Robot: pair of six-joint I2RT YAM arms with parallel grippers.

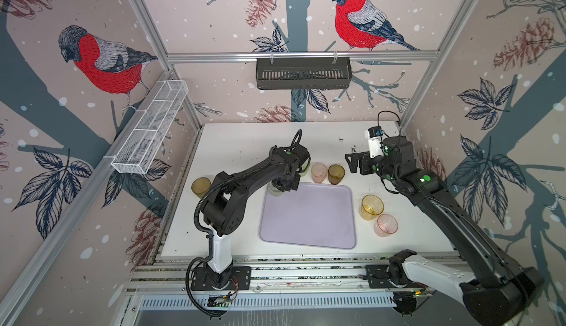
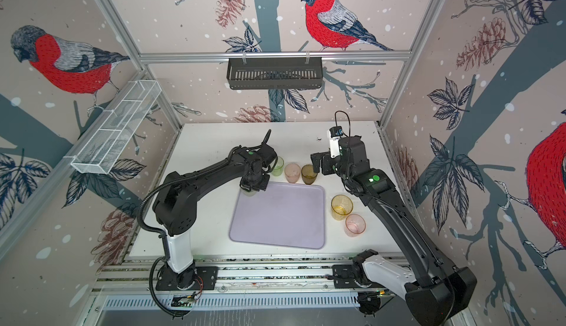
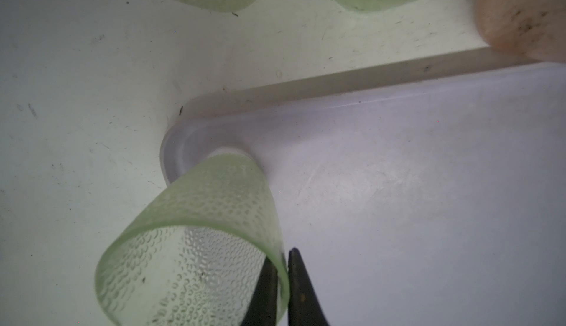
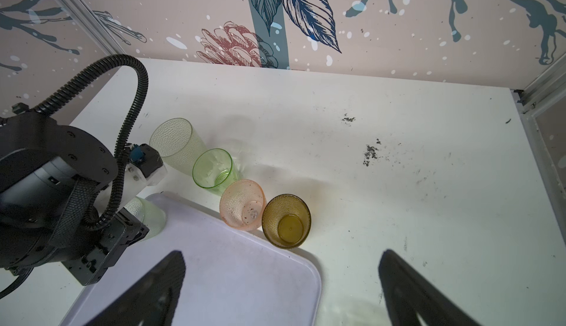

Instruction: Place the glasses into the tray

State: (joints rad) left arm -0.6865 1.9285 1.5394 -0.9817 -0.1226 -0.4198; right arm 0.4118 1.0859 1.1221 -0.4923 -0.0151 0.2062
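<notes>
Left gripper (image 3: 281, 255): I pinch the rim of the pale green glass (image 3: 196, 217).
Tray (image 1: 306, 217): that glass stands in its upper-left corner in both top views.
Right gripper (image 4: 281, 251): my jaws gape, empty.

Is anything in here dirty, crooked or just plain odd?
Mostly dirt: dark crumbs lie scattered on the white table toward the back, and black specks sit inside the peach glass beside the tray. The tray itself looks slightly crooked against the table's front edge. Nothing appears spilled or broken.
</notes>
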